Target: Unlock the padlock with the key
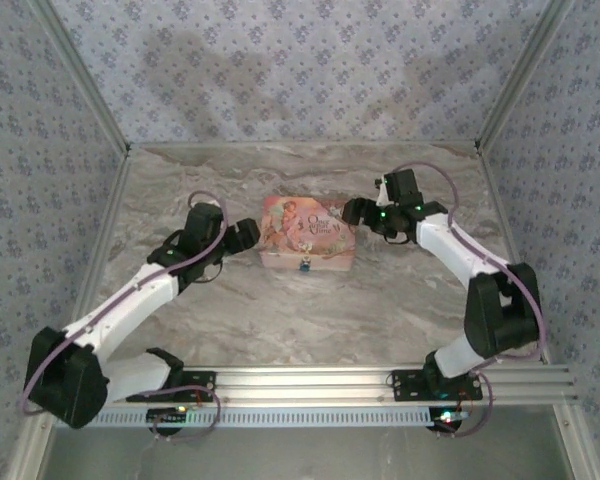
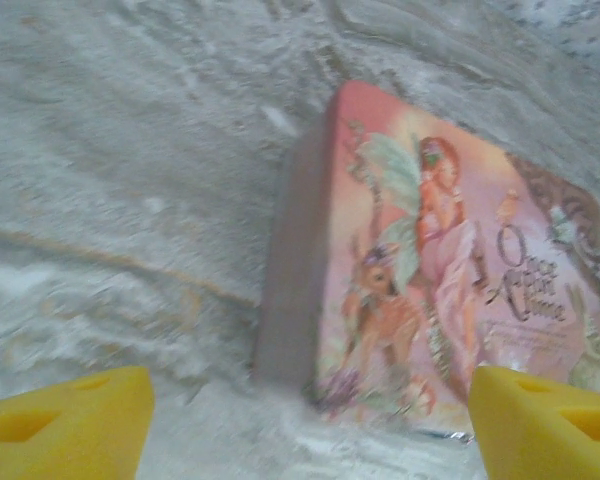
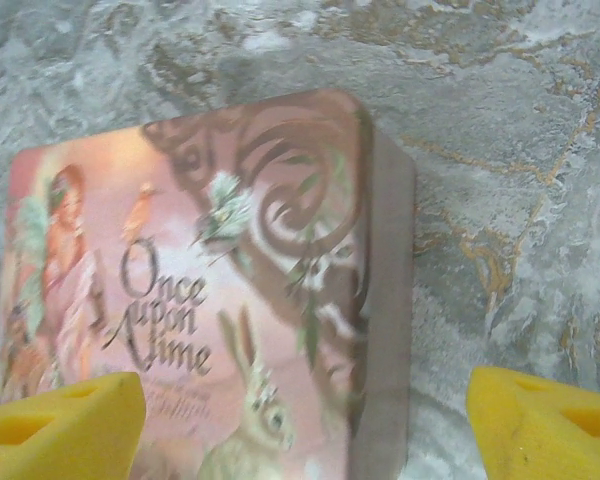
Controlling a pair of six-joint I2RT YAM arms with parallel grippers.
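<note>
Marble-patterned table (image 1: 230, 310) carries a pink box (image 1: 308, 232) at its middle in the top external view. A small dark padlock (image 1: 305, 266) hangs on the box's near face, too small to read in detail. The left gripper (image 1: 248, 236) sits just beside the box's left side. The right gripper (image 1: 354, 211) sits just beside the box's far right corner. How the jaws stand cannot be told at this size.

From the left wrist, the left gripper (image 2: 305, 428) has its jaws spread wide, with yellow fingertips (image 2: 65, 420) at both lower corners. The pink box (image 2: 430, 270) lies ahead of them on the table (image 2: 130, 150), showing its fairy-and-deer lid and its plain side wall. The picture is blurred.

From the right wrist, the right gripper (image 3: 302, 425) also has its jaws spread wide, its yellow fingertips (image 3: 545, 425) far apart. The pink box (image 3: 200, 280) lies between and ahead of them, lettered "Once upon a time" above a rabbit. Its side wall faces the right-hand fingertip, with bare table (image 3: 500, 150) beyond.
</note>
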